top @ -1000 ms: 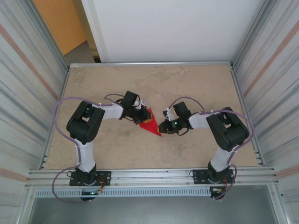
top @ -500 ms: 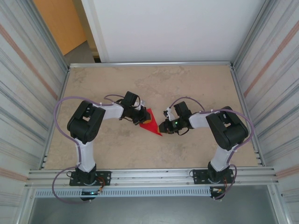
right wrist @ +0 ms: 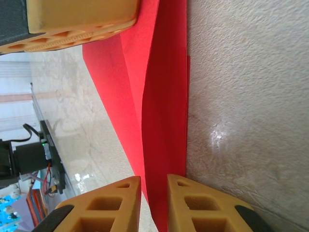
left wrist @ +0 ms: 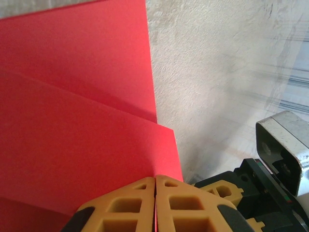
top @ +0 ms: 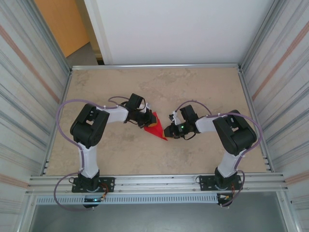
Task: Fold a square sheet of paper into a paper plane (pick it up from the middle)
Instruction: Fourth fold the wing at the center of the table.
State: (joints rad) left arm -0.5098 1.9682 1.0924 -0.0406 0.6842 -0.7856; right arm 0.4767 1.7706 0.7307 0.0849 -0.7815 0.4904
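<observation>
Top external view: both arms are folded at the elbow and reach inward, wrists low over the table (top: pixel 203 89), meeting just below the centre of the frame.

The paper plane (top: pixel 155 127) lies flat on the table between the two grippers, its point toward the lower right.

Left gripper (top: pixel 147 120): at the paper's upper-left edge. In the left wrist view its fingers (left wrist: pixel 120 205) are pressed together at bottom centre, with the red sheet's edge (left wrist: pixel 72 121) running into the seam, so it is pinched.

Right gripper (top: pixel 167 131): at the paper's lower-right tip. In the right wrist view the jaws stand narrowly apart at the bottom of the frame, a raised fold of the paper (right wrist: pixel 164 96) between them. Contact cannot be confirmed.
</observation>
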